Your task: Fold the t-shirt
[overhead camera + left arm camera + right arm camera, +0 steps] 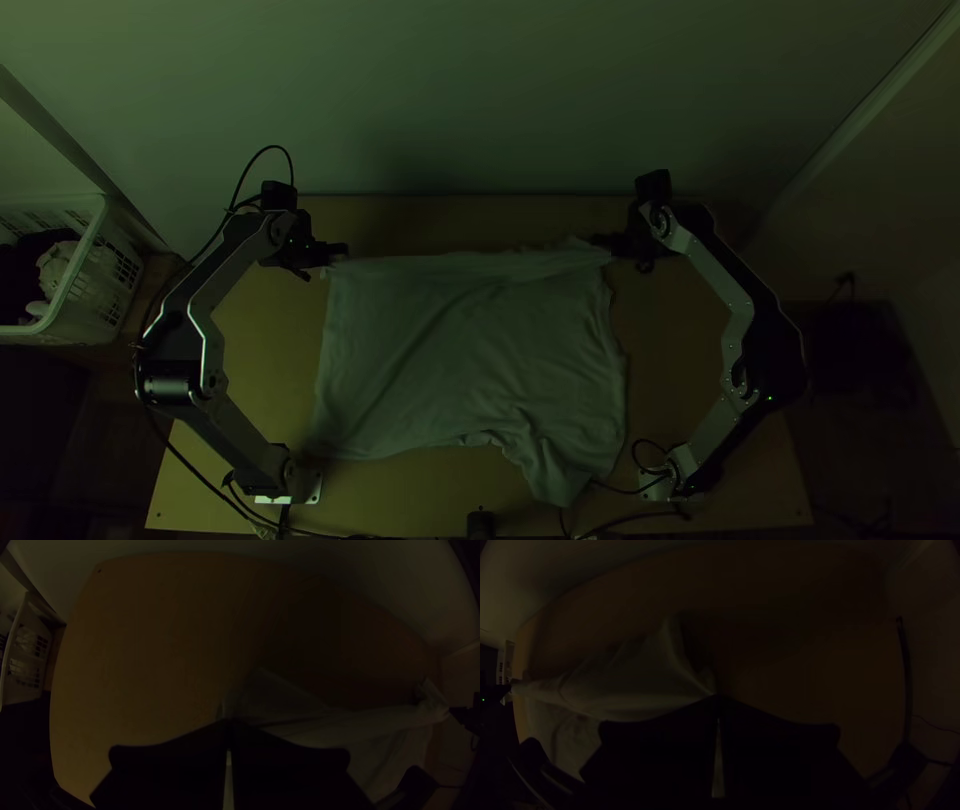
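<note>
In the top view, a pale t-shirt of soft cloth [460, 350] lies spread with creases over the middle of the light wooden table [265, 340], with 1 rumpled flap hanging out toward the table's near edge. The flat black left gripper [342, 250], over the left part of the table toward its far edge, is closed, its 2 fingers together on the shirt's far left corner. The matching right gripper [600, 241], over the table's right part toward the same edge, is closed on the far right corner, and the shirt's far border runs between the 2. A white slotted plastic basket [95, 295] with dark and pale cloth inside stands beyond the table's left side. In the left wrist view, the fingers meet at the tips, with just a thin slit between them farther back; cloth comes out from the tips and stretches across the table to the right gripper. In the right wrist view, the fingertips also touch, pinching the shirt over the table, and a pointed fold of cloth sticks up close by. Whether the shirt lies in 1 layer or more, I cannot tell.
</note>
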You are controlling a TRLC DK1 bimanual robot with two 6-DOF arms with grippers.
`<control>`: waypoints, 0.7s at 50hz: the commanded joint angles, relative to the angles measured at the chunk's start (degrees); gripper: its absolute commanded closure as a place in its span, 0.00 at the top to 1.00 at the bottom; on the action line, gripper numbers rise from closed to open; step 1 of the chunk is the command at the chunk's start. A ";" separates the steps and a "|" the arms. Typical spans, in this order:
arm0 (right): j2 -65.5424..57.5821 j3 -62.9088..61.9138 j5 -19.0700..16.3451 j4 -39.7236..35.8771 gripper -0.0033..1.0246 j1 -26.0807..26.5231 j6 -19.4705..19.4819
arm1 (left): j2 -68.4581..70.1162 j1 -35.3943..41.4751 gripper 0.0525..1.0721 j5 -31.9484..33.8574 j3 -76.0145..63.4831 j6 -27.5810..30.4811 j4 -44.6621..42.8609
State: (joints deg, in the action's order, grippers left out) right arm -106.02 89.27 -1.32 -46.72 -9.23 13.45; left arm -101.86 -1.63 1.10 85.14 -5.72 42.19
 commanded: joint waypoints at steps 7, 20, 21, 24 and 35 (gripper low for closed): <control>6.35 -8.68 1.06 2.07 0.03 -0.61 -0.09 | 5.89 -0.48 0.02 -0.05 -6.83 0.79 -1.06; 12.15 -17.38 1.15 4.62 0.03 -1.40 -0.01 | 10.37 -0.22 0.02 0.04 -13.78 1.15 -2.38; 12.50 -18.00 1.06 4.88 0.03 -1.40 -0.01 | 10.72 -0.22 0.02 0.04 -14.30 1.23 -2.47; 13.56 -19.84 1.06 5.41 0.03 -1.49 -0.01 | 11.42 -0.22 0.02 0.04 -15.97 1.50 -2.82; 15.40 -25.38 1.15 6.90 0.03 -2.63 -0.01 | 13.09 -0.31 0.02 -0.05 -21.86 2.20 -5.72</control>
State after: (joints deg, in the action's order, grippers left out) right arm -92.51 66.67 -1.30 -40.16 -11.31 13.45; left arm -90.50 -1.61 1.13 66.32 -4.47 37.06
